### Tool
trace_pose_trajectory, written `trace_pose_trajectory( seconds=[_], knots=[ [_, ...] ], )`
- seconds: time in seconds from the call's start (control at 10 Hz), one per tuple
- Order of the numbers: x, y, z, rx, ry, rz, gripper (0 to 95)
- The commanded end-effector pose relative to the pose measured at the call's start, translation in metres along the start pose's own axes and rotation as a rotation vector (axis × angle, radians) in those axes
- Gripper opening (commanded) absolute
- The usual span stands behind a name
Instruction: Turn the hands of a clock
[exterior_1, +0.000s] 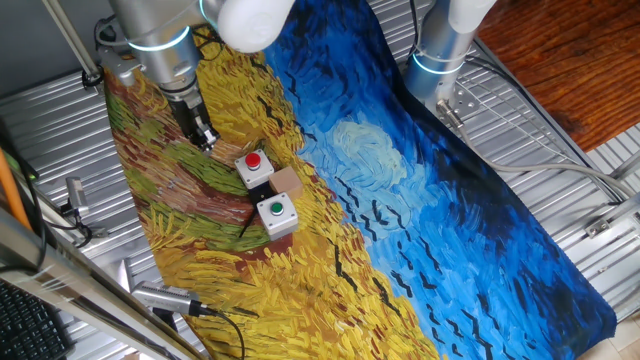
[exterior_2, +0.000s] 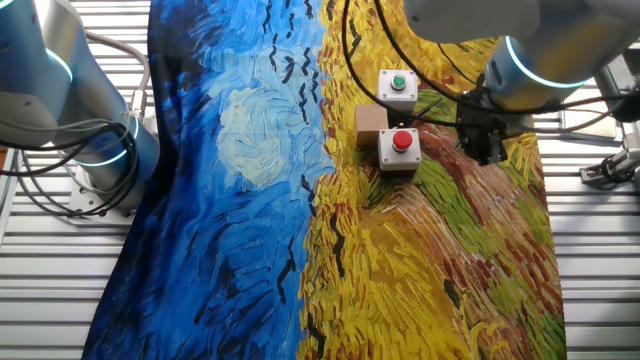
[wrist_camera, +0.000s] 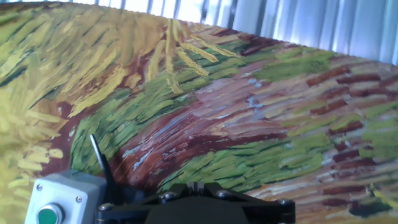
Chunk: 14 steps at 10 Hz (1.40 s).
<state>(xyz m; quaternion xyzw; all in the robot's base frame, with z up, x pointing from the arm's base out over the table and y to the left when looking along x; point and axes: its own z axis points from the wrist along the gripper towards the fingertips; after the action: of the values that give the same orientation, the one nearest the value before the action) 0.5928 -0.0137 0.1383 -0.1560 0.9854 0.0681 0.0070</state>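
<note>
The claw (exterior_1: 205, 135) hangs low over the painted cloth (exterior_1: 420, 200) on the tabletop (exterior_1: 560, 140); its fingers are closed. Just beside it stands the red-button box (exterior_1: 254, 167), then a small brown block (exterior_1: 287, 181) touching it. Further from the claw is the green-button box (exterior_1: 276, 215). The clock I cannot find in any view.

Both fixed views look steeply down on the painted tabletop (exterior_1: 420, 200) from opposite sides, sharing the red-button box (exterior_1: 254, 167) and green-button box (exterior_2: 397, 87). The hand view sits close above the cloth, looking down at it.
</note>
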Motion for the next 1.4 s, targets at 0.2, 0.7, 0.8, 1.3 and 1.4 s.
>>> trace_pose_trajectory(
  seconds=[0.2,0.7,0.8,1.3,1.4],
  knots=[
    [0.000,0.000,0.000,-0.008,0.012,-0.092,0.0],
    [-0.004,0.016,0.002,-0.041,-0.001,-0.088,0.0],
    [-0.006,0.031,0.004,-0.046,-0.003,-0.065,0.0],
    [-0.023,0.107,0.035,-0.038,-0.010,0.061,0.0],
    [-0.026,0.120,0.041,-0.031,-0.008,0.076,0.0]
  ],
)
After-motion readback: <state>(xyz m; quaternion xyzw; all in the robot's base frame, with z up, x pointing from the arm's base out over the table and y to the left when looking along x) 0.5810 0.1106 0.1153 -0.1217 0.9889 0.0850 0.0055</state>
